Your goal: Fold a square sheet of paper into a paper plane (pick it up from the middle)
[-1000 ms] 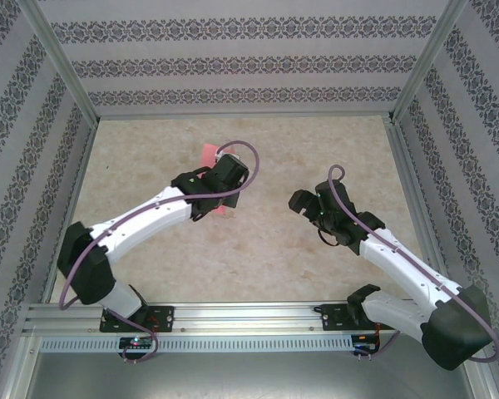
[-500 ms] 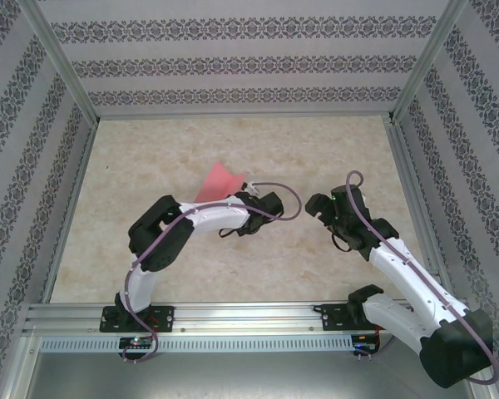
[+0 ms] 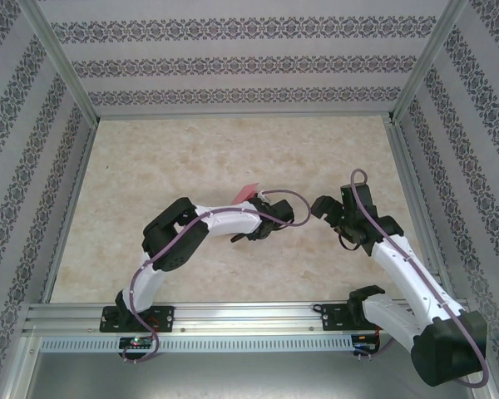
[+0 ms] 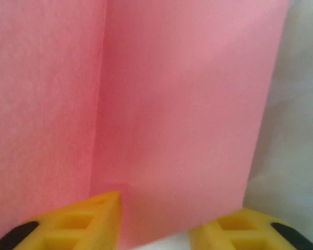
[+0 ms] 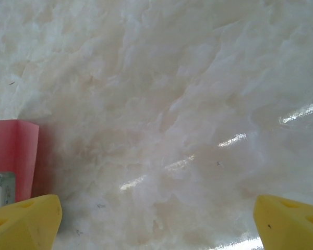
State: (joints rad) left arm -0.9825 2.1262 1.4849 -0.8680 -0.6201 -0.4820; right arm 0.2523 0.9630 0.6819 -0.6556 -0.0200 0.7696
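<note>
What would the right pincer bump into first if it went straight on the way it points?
Probably the bare cream marbled tabletop ahead of its wide-open yellow fingers. The folded pink-red paper sheet lies off to the side of that line, though depth is hard to judge.

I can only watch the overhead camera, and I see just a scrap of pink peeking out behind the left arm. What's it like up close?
Observer: From the left wrist camera, it's a thin pink-red sheet of paper with one straight crease running up it.
Operator: Is that arm squeezing it?
Observer: It doesn't look so; the left tool has its yellow fingers apart, the paper's near edge lying between them.
Operator: And the other arm?
Observer: The right tool stands wide open over the pale marbled table, the paper at the left edge of its camera view.
</note>
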